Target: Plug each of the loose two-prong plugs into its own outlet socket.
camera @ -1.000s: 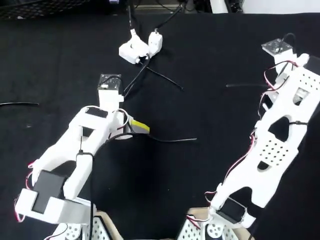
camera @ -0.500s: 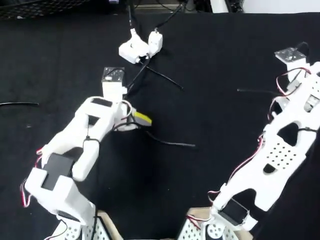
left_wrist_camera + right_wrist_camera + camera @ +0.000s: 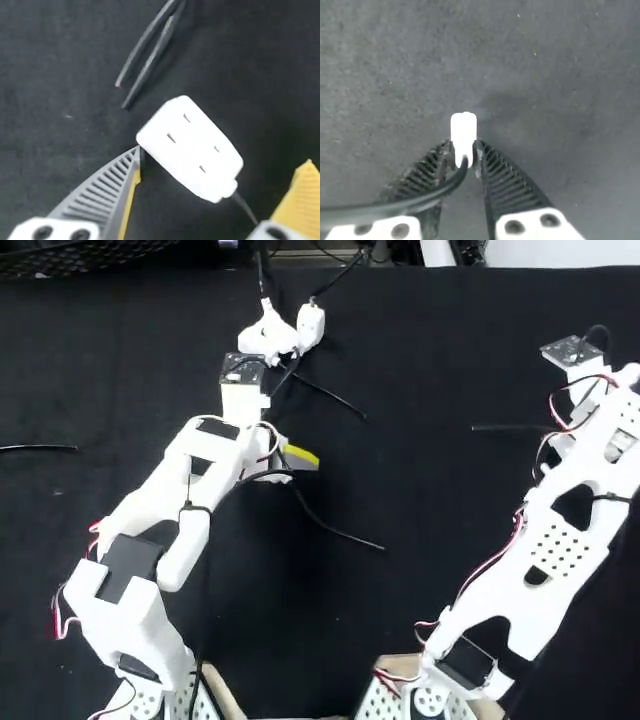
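1. The left arm (image 3: 190, 500) and right arm (image 3: 560, 530) rise from the near edge of the black cloth (image 3: 430, 360). The left one leans far and right toward the middle. The right one stands along the right side.
2. A loose cord (image 3: 335, 530) lies on the cloth near the centre. It runs near and right from beside the left arm's yellow finger (image 3: 303, 455).
3. The left gripper (image 3: 222, 156) is left of centre, about mid-table, with its jaws spread wide. The socket block (image 3: 192, 147), white with four slots facing up, sits between them. One corner touches the tip of the grey finger (image 3: 107, 187), and the block is clear of the yellow one. Whether the block rests on the cloth or hangs I cannot tell. A thin cord leaves its end. Two black cord ends (image 3: 145, 60) lie side by side on the cloth near the block.
4. The right gripper (image 3: 463, 150) is on the right side and slightly farther. Its fingers are closed onto a small white plug (image 3: 463, 127), which sticks out past the tips over bare cloth. The plug cord (image 3: 395, 202) trails back beside one finger. From above, it pokes out leftward from under the arm.
5. Farthest, left of centre, two white pieces (image 3: 265, 337) lie just beside each other. Cords run from them to the far edge and back toward the middle.
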{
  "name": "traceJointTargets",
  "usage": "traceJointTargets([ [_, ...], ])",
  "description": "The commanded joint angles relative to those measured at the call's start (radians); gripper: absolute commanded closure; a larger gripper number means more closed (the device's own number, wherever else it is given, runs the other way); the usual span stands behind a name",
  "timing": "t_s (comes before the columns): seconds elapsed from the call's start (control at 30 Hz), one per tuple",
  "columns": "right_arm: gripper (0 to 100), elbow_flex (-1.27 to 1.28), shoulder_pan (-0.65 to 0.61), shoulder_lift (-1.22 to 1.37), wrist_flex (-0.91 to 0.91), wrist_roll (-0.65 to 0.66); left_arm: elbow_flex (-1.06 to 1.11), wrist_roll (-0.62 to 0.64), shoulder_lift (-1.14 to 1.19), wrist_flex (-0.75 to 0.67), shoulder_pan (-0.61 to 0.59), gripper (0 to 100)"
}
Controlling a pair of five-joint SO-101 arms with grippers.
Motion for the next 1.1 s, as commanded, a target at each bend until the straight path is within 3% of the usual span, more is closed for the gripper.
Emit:
traceJointTargets([
  [0.0,98.7,-0.005,-0.018,-0.018,0.025,0.003,-0.044,0.006,-0.005,-0.002,0.038,55],
  [0.2,98.7,-0.013,-0.035,-0.019,0.026,-0.026,-0.005,0.006,-0.015,0.003,-0.012,55],
  [0.5,98.7,-0.005,-0.176,-0.143,0.026,-0.114,0.012,0.006,-0.13,0.003,-0.165,55],
  [0.7,98.7,-0.005,-0.39,-0.171,0.025,-0.11,0.168,0.006,-0.276,0.002,-0.245,55],
  [0.87,98.7,-0.007,-0.615,-0.174,0.023,-0.133,0.308,0.006,-0.356,0.003,-0.456,55],
  [1.07,98.7,-0.01,-0.804,-0.174,0.023,-0.58,0.452,0.006,-0.423,0.003,-0.615,55],
])
